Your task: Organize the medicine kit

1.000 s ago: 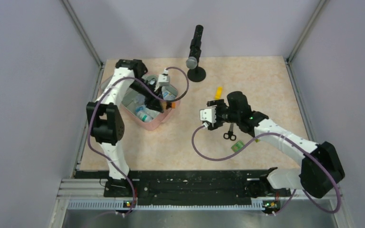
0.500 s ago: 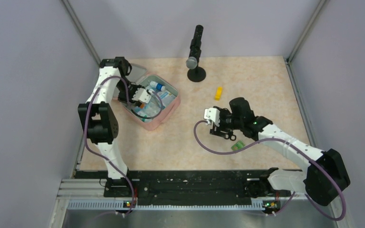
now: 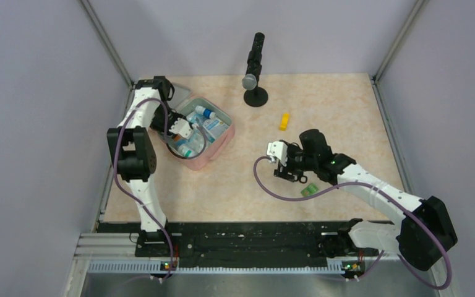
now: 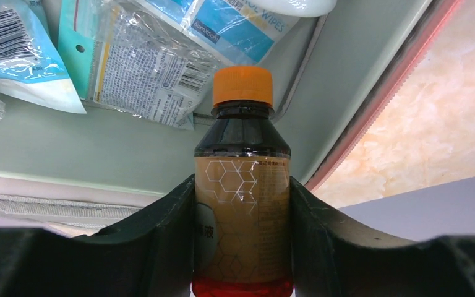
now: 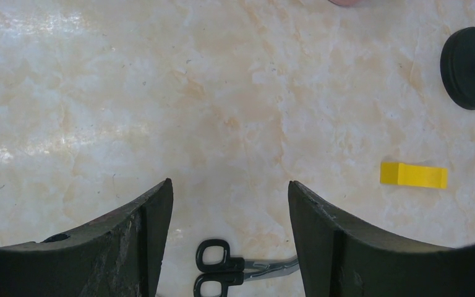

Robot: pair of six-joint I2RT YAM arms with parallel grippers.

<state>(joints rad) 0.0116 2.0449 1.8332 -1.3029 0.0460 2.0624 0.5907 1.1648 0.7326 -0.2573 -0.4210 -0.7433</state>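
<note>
The medicine kit [image 3: 221, 146], a pink zip case, lies open at the back left with several packets inside. My left gripper [image 3: 178, 130] is down in the kit's left part. In the left wrist view this gripper [image 4: 242, 185] is shut on a brown bottle [image 4: 242, 161] with an orange cap, over the kit's grey lining [image 4: 99, 148]. My right gripper [image 3: 289, 172] hangs open low over the table at centre right. In the right wrist view black-handled scissors [image 5: 222, 270] lie on the table between its open fingers [image 5: 230, 185].
A black microphone stand [image 3: 255, 96] stands at the back centre; its base also shows in the right wrist view [image 5: 473, 68]. A yellow block [image 3: 283, 120] lies right of it. A small green item [image 3: 309, 190] lies beside the right arm. Blue-and-white packets [image 4: 148, 68] lie in the kit.
My left gripper has carried the bottle from the kit's far right side leftward and down into the kit. My right gripper has lowered over the scissors.
</note>
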